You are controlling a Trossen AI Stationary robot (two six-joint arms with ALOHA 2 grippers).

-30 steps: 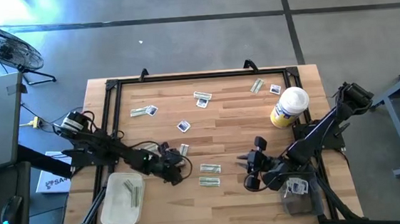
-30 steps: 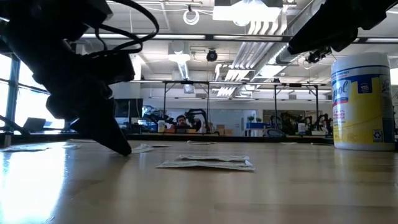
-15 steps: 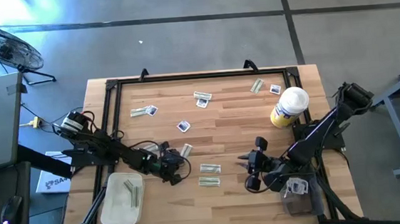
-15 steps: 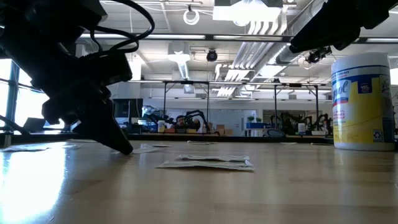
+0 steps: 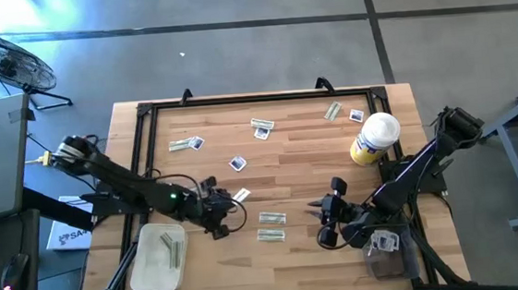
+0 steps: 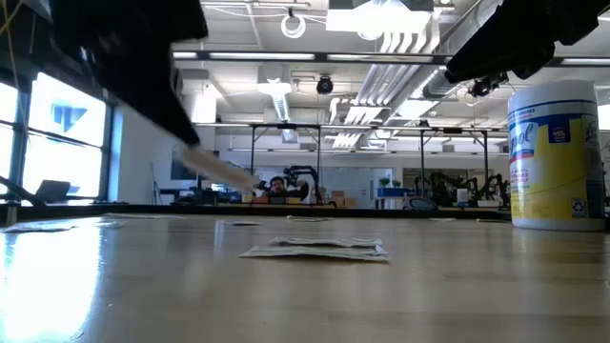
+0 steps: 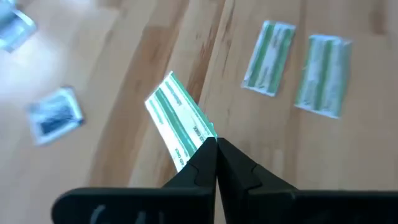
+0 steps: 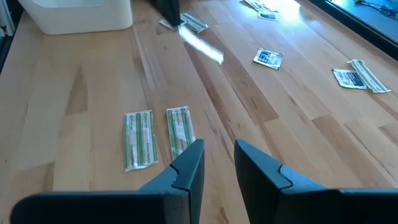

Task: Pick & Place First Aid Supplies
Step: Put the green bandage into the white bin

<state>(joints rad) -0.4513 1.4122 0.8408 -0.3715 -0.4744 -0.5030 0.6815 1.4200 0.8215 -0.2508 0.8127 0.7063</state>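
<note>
My left gripper is shut on a narrow white strip packet with green stripes, held above the table left of centre; in the low view the strip shows well above the tabletop. Two more strips lie flat side by side between the arms, also seen in the left wrist view. My right gripper hovers open just right of them, touching nothing. A white tray at the near left holds two strips. My left gripper pinches one short end of the strip between its two fingertips. The fingers slant downward from the table's left. The rest of the strip juts out past the fingertips, tilted and clear of the table.
A yellow bottle with a white cap stands at the far right. Small square packets and further strips lie scattered over the far half. A dark object sits under the right arm.
My left gripper was down at the tabletop by the strip and has risen well clear of it, rolling a little. The strip has come up with it and is lifted off the table.
</note>
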